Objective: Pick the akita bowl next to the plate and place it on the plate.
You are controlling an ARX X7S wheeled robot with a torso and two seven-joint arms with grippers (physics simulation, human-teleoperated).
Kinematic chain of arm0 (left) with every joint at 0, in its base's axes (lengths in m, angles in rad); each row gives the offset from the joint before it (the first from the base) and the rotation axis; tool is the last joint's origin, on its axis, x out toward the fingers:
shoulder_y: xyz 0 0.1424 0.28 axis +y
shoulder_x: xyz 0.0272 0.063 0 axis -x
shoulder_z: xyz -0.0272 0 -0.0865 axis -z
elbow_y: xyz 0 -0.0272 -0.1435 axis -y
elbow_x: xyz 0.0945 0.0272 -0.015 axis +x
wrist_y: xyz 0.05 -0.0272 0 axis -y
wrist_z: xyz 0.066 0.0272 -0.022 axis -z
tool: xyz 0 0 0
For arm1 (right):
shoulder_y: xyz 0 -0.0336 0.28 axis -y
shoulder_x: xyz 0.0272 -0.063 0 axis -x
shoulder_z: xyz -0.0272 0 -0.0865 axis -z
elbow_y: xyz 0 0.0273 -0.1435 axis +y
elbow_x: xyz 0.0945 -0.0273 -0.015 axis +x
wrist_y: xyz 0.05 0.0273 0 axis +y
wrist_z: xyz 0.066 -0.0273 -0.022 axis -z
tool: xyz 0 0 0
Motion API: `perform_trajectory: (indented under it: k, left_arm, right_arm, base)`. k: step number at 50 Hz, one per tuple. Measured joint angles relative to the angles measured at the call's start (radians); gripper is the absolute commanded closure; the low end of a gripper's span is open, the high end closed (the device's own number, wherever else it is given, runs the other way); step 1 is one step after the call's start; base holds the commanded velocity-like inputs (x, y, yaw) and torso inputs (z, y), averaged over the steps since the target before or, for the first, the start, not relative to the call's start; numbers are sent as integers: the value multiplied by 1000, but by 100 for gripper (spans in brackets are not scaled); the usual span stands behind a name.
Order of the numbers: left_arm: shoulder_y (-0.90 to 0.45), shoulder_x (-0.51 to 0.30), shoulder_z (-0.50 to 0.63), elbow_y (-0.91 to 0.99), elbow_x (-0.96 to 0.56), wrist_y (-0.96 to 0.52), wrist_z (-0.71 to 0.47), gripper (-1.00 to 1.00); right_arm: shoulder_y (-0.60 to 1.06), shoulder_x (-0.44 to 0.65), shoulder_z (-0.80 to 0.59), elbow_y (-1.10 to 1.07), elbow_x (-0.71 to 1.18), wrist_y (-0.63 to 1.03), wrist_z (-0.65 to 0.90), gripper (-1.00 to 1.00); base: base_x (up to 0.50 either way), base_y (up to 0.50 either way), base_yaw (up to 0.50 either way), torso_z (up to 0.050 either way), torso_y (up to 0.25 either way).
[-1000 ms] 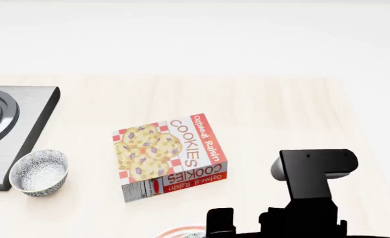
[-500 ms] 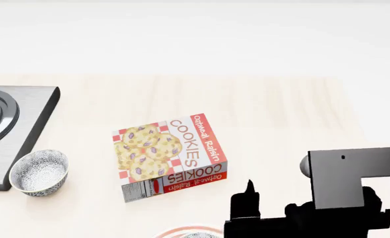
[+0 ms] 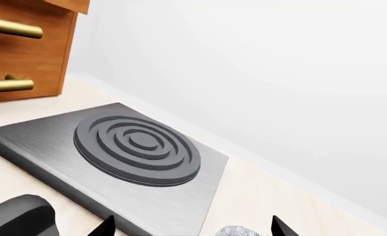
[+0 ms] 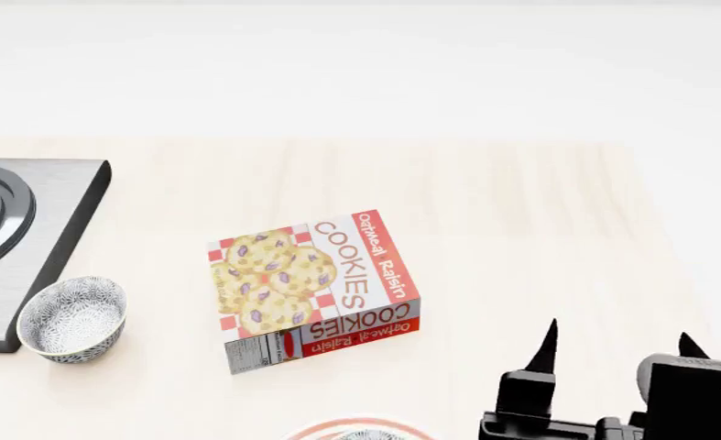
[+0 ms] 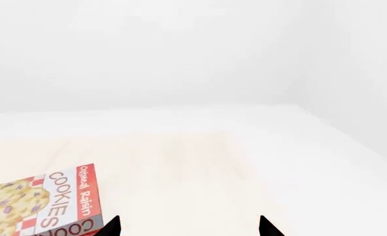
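A thin arc of the plate (image 4: 360, 427) shows at the 6 o'clock edge of the head view, its red ring curving round a sliver of grey-and-white pattern that sits inside the arc. Whether that sliver is the second bowl already on the plate cannot be told from so little. The only akita bowl (image 4: 71, 318) seen whole stands at 9 o'clock, just beside the grey hob (image 4: 24, 247) and well apart from the plate, with the cookie box (image 4: 315, 286) lying between them.

The bowl is likely glazed ceramic: stiff, light, smooth and brittle if knocked or dropped. Its thin flared rim looks like the best hold, one finger inside the whitish bowl and one outside on the pattern. The rounded wall would probably slip from a side pinch.

The right gripper (image 4: 611, 353) sits at 5 o'clock in the head view. Its two dark fingertips point away across the counter (image 4: 495, 211), the jaws stand wide apart and nothing is between them. The left gripper (image 3: 192, 227) also has its jaws spread and empty.

The left wrist view alone shows the hob's ringed burner in full, a wooden cabinet (image 3: 22, 49) with brass handles beyond it, and a scrap of patterned rim between its fingertips. The right wrist view shows only bare counter, wall and a corner of the box. The plate appears in the head view only.
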Motion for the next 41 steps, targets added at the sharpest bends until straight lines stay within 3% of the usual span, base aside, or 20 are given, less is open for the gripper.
perform_trajectory:
  k: [22, 41]
  left_arm:
    - [1, 1, 5, -12, 2, 14, 6, -100]
    - [2, -6, 7, 5, -5, 5, -5, -100]
  right_arm:
    - [-149, -27, -23, 25, -319, -221, 40, -100]
    - [-215, -28, -29, 79, -471, -354, 61, -100]
  base:
    - [0, 0, 0, 0, 0]
    - [0, 0, 0, 0, 0]
